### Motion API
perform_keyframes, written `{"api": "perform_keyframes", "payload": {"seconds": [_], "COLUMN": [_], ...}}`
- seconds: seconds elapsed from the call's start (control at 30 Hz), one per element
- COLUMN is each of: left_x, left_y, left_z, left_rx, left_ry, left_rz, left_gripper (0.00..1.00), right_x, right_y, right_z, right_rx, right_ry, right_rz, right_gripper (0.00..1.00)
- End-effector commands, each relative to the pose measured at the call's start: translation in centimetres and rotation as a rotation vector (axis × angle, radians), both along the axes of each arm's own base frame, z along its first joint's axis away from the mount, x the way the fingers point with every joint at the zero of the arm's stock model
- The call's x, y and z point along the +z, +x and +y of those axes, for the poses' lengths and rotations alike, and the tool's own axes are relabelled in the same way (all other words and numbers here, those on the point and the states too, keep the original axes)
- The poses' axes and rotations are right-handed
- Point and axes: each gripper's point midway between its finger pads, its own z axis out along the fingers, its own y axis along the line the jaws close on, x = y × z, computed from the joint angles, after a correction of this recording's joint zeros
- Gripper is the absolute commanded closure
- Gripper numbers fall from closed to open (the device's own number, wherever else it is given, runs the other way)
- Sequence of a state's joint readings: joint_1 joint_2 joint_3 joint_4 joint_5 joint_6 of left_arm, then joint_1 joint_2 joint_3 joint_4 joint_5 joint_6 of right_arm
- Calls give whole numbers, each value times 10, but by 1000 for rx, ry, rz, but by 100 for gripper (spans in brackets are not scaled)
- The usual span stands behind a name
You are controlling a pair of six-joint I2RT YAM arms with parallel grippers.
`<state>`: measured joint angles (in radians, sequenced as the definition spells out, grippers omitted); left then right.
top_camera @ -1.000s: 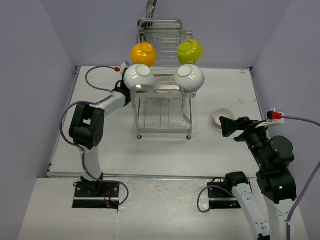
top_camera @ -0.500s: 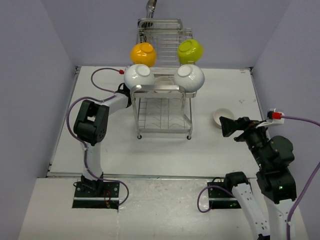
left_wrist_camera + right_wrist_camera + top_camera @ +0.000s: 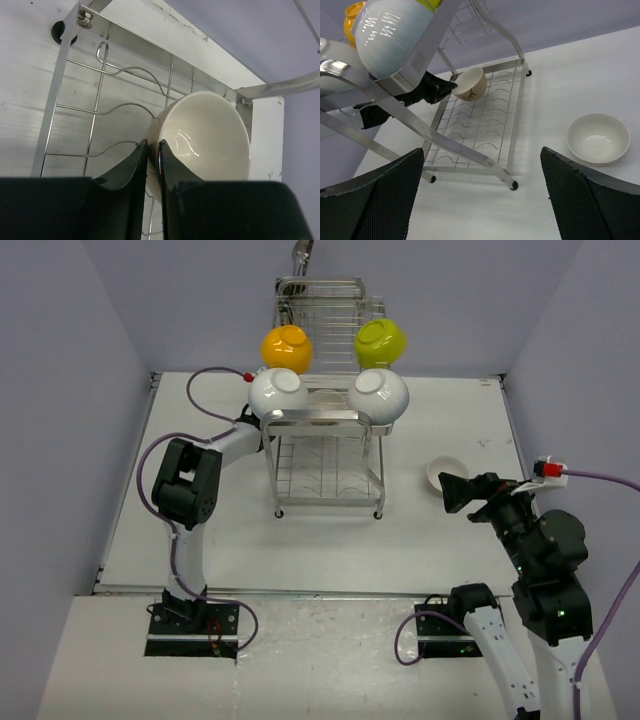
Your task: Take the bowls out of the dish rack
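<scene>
The left gripper (image 3: 152, 147) is pinching the rim of a small shiny white bowl (image 3: 205, 135), low in the tall silver wire dish rack (image 3: 322, 418), mid-frame. The right gripper (image 3: 455, 492) is hanging wide open, holding nothing.

The dish rack (image 3: 325, 455), tall two-tier chrome wire, is standing upright on the table (image 3: 200, 530). Four glossy bowls are resting on its upper part with their bottoms turned up: an orange-yellow bowl (image 3: 287, 348) and a lime green bowl (image 3: 381, 339) at the rack's far end, a left white bowl (image 3: 278, 393) and a right white bowl (image 3: 378, 393) at its near end. On the rack's lower tier, at its far end, a cream bowl (image 3: 470, 83) is lying tipped, its rim being pinched by the left fingers (image 3: 131, 167). Another white bowl (image 3: 447, 474) is sitting upright on the table, right of the rack and apart from it.
</scene>
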<state>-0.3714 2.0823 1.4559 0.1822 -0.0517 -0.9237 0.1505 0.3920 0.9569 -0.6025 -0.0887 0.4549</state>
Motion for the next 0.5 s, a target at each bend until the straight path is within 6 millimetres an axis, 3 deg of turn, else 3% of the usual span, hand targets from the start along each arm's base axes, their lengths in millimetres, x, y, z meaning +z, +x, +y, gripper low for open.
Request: {"api": "perform_keyframes", "payload": {"seconds": [0.0, 0.1, 0.23, 0.33, 0.43, 0.47], "left_x": [-4, -8, -9, -8, -1, 15], "left_y": [4, 3, 1, 0, -4, -2], "left_z": [6, 6, 7, 9, 9, 8], "left_rx": [14, 10, 12, 17, 10, 7], "left_ry": [68, 90, 117, 127, 114, 92], "left_rz": [6, 12, 15, 12, -13, -57], "left_gripper": [86, 89, 100, 100, 100, 100], "right_x": [9, 9, 10, 9, 9, 9], "right_y": [5, 5, 5, 6, 6, 6], "right_z": [1, 0, 1, 1, 1, 0], "right_rx": [0, -1, 0, 0, -1, -1], "right_ry": [-2, -2, -3, -4, -4, -4], "right_rz": [-33, -33, -35, -33, -30, -33], "right_gripper": [1, 1, 1, 1, 1, 1]}}
